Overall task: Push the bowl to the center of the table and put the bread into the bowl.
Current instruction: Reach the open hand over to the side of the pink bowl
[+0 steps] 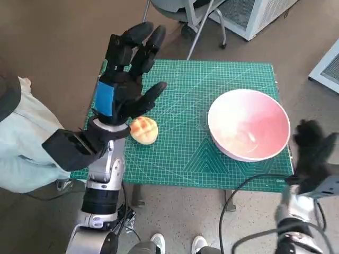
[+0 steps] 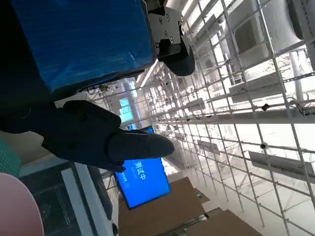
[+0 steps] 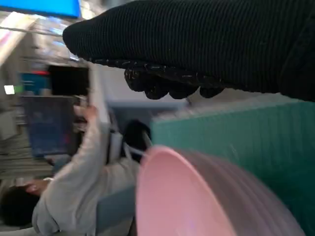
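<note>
A pink bowl (image 1: 249,125) stands on the right half of the green cutting mat (image 1: 185,84); its rim (image 3: 162,196) fills the lower part of the right wrist view. A golden bread roll (image 1: 144,129) lies on the mat's left part. My left hand (image 1: 127,74) is raised above the table's left side, just above and behind the roll, fingers spread, holding nothing. My right hand (image 1: 312,148) hangs off the table's right edge, beside the bowl and apart from it, fingers apart and empty.
An office chair base (image 1: 196,21) and a white appliance (image 1: 254,13) stand beyond the table's far edge. A person in a pale sleeve (image 1: 26,137) sits at the left, also seen as a person (image 3: 74,187) in the right wrist view. Feet (image 1: 177,244) show below.
</note>
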`<state>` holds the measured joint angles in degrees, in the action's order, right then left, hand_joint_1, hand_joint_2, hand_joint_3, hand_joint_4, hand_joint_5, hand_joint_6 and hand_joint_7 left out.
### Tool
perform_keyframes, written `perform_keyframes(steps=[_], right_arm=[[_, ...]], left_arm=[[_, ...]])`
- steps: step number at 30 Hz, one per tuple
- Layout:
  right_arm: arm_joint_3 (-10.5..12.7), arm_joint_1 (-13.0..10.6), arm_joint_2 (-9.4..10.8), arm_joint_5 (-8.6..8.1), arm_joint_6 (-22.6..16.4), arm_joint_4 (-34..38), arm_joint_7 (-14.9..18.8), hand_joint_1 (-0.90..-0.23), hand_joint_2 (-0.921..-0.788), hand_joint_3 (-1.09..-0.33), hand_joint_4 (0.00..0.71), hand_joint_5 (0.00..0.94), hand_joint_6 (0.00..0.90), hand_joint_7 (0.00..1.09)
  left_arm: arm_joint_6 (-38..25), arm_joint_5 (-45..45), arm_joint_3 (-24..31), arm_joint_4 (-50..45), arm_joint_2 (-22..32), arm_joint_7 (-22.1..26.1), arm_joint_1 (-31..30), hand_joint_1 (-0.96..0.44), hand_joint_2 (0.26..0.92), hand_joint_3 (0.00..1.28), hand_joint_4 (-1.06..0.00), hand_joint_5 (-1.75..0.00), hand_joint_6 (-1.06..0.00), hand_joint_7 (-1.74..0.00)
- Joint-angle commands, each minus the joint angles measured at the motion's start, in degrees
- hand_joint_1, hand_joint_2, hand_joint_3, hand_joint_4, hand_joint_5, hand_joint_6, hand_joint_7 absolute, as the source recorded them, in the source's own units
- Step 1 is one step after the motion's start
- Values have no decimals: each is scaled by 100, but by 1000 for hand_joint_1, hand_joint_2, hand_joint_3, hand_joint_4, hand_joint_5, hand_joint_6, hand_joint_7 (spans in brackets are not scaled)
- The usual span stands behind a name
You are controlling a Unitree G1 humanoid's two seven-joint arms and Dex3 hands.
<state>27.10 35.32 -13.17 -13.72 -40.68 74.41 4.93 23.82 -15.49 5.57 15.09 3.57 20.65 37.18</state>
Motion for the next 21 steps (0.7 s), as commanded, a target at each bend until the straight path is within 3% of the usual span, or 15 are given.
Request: perform_keyframes(steps=[1,5,7,13,17,21], right_arm=[[30,73,292,-44,297,108,-50,-415,-921,-798,243,4,215,323],[-38,220,434,54,436,126,-218,-406,-921,-811,222,1,164,397],[-44,304,494,74,484,129,-282,-407,-921,-818,210,1,110,484],[114,630,741,-101,555,124,-277,-424,-921,-822,217,6,48,631],[220,876,864,-198,651,137,-251,-430,-921,-819,228,10,47,661],[188,1096,944,-153,727,149,-409,-422,-921,-819,223,7,45,671]], left_arm=[[37,59,20,-58,102,12,-96,-464,921,289,-274,-53,-6,-856],[51,82,18,-111,164,-2,-151,-461,921,289,-271,-50,-4,-847],[61,85,25,-120,190,-2,-177,-463,921,289,-271,-49,-9,-829],[87,67,53,-172,251,1,-263,-466,921,286,-271,-41,-34,-776],[113,81,72,-205,299,-17,-327,-462,921,282,-273,-35,-55,-737],[111,81,87,-265,341,-41,-405,-462,921,279,-278,-29,-77,-692]])
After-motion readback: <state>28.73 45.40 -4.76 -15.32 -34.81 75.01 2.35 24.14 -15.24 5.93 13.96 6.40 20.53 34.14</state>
